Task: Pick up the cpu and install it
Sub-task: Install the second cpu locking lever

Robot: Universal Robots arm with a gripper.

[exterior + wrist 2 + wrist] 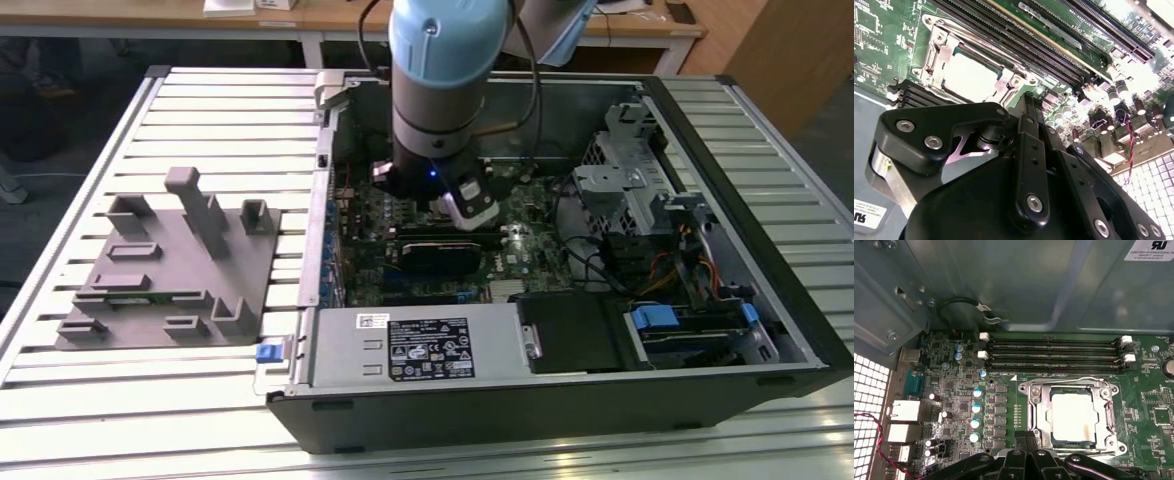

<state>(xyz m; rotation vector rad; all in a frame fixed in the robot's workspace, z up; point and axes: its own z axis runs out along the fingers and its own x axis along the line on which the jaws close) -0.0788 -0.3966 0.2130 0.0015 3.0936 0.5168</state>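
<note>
**CPU's sitting in the socket, arm parked right over it**

So from where I'm standing, the arm (434, 90) is reaching straight down into the open computer case (561, 300), which lies on its side on the slatted metal surface (80, 420). The jaws (1026, 439) are down over the motherboard (527, 245), near the middle of the case.

In both wrist views you can see the cpu (1074, 412), the pale silver-white square, lying flat inside the socket frame (1040, 412). It looks level in there, with the metal rim and the wire lever around it. The frame's plate isn't covering the chip; its top is fully in sight. In the second wrist view the cpu (970, 75) shows up bright just past the black linkage of the jaws.

The jaws: the two fingertips (1021, 440) look pressed together with nothing between them, so closed and empty as far as I can tell. They sit just beside the socket's edge, not touching the chip.

Next to the socket are the long dark memory slots (1054, 355) with white clips, running side by side. Off on the exterior view's left, outside the case, there's the grey plastic fixture (167, 265) with its upright blocks, resting on the surface well apart from the arm.
</note>
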